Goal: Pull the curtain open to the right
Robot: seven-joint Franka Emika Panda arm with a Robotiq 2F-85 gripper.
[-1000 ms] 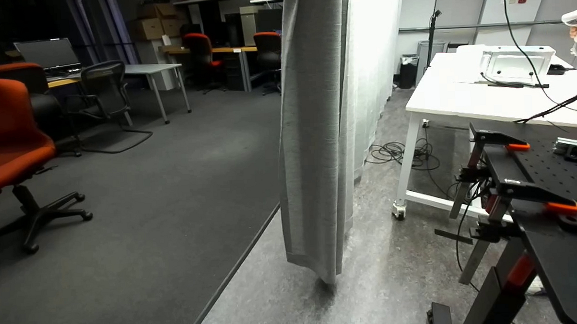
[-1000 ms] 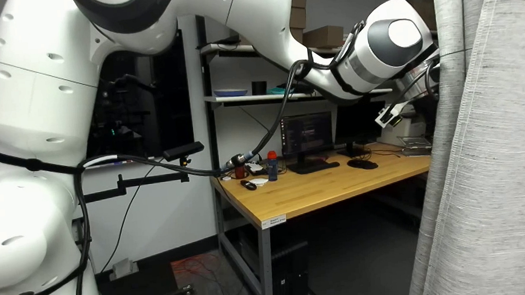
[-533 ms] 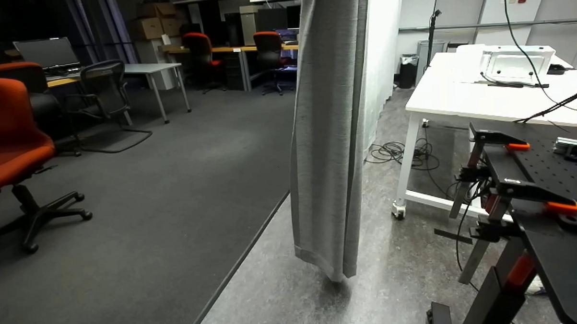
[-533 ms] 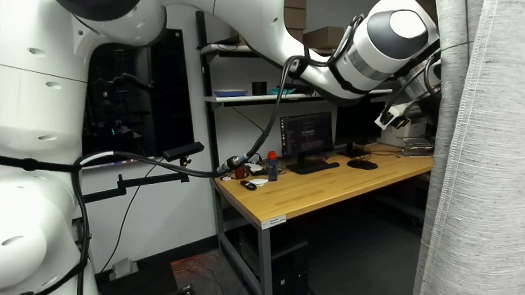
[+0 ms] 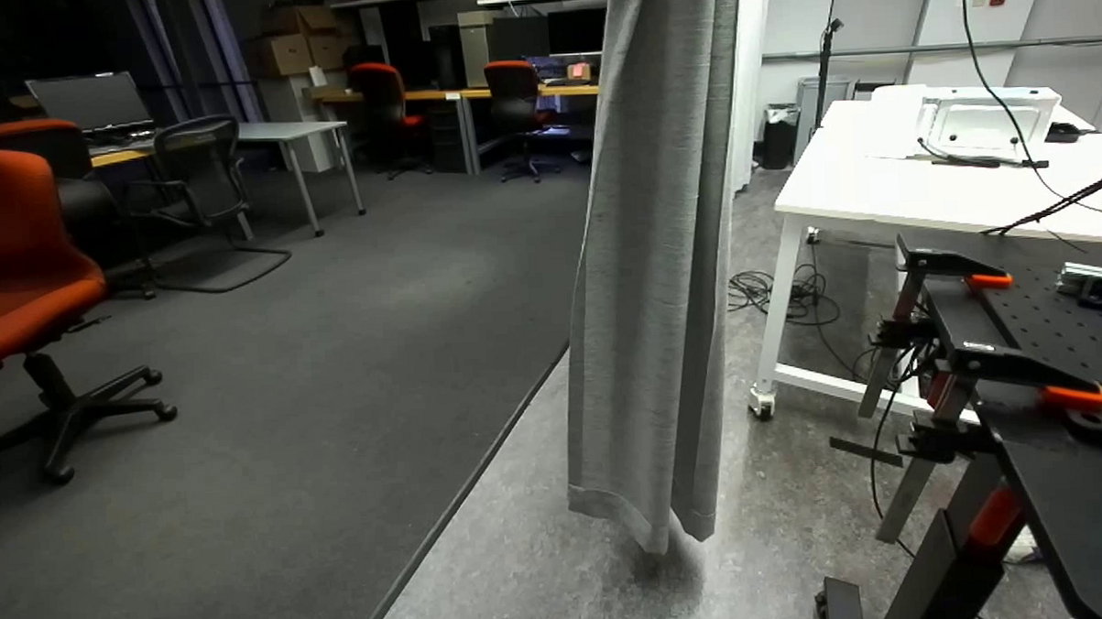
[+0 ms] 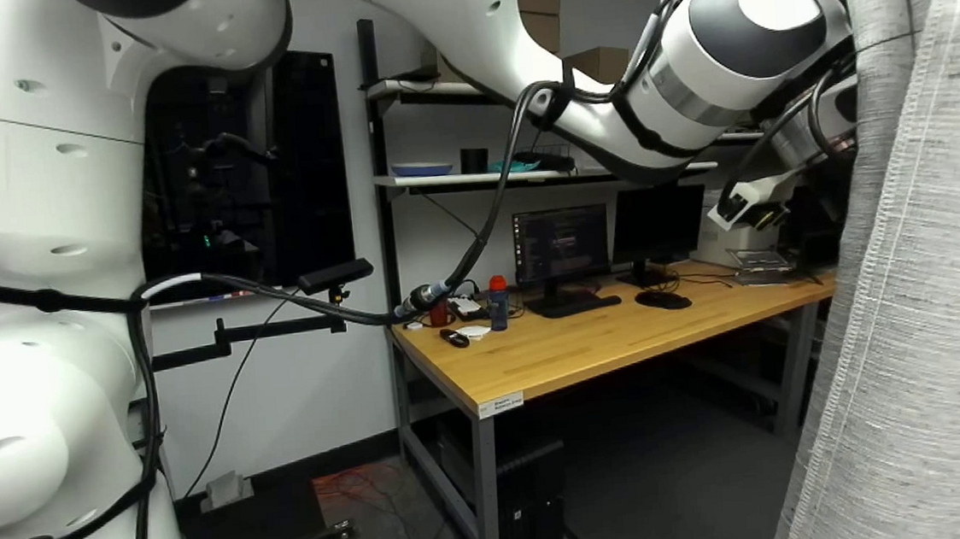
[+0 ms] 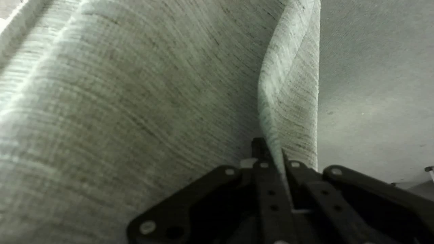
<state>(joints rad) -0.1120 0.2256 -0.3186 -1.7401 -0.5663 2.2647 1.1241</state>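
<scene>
Over the last second the curtain (image 5: 650, 260) has been drawn toward the white table (image 5: 849, 185), left of which it is seen in an exterior view; with a fold pinched by the gripper (image 7: 274, 155), opening is judged under way

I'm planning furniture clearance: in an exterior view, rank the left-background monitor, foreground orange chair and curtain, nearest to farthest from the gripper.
1. Curtain: pinched in the gripper, wrist view shows.
2. Orange chair: left foreground.
3. Monitor: left background.
</scene>
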